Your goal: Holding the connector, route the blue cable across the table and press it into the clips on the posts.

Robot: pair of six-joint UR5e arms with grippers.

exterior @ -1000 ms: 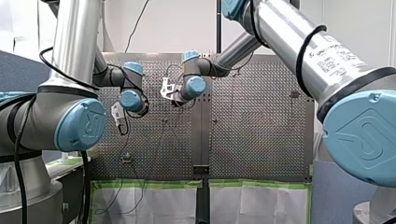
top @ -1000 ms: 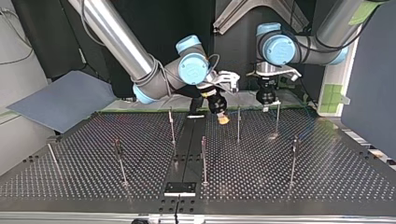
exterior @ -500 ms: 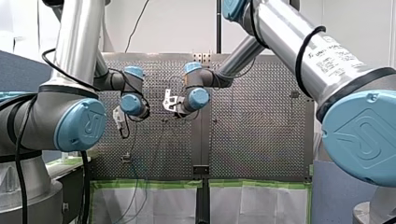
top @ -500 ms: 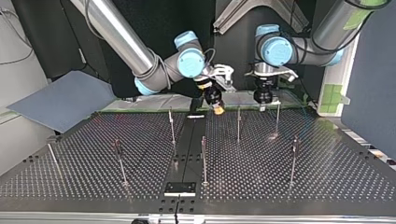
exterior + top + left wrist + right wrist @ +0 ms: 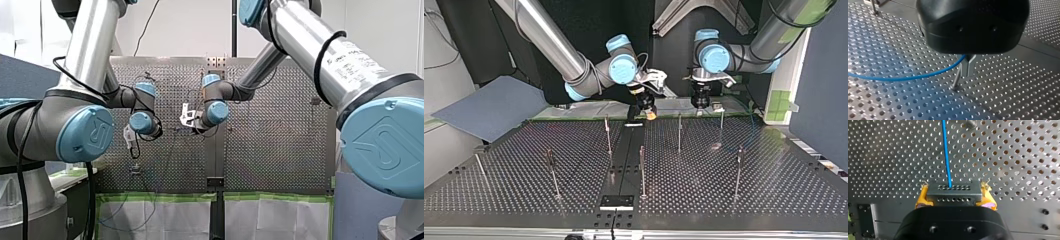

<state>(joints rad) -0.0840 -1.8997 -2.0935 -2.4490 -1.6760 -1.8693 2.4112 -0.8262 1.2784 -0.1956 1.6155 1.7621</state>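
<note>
At the top view's far middle, my right gripper clenched the connector. The blue cable, likely light and limp, reached my left gripper, its grip impossible to tell; the rigid connector looked the surest hold.

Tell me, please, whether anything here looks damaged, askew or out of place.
Only a small thing: the yellow pads of my right pincer, shut on the connector, look frayed at their tips. Nothing else stands out.

In the top view, my right gripper hangs at upper centre, with my left gripper just right of it. The posts stand spread across the perforated table below them.
</note>
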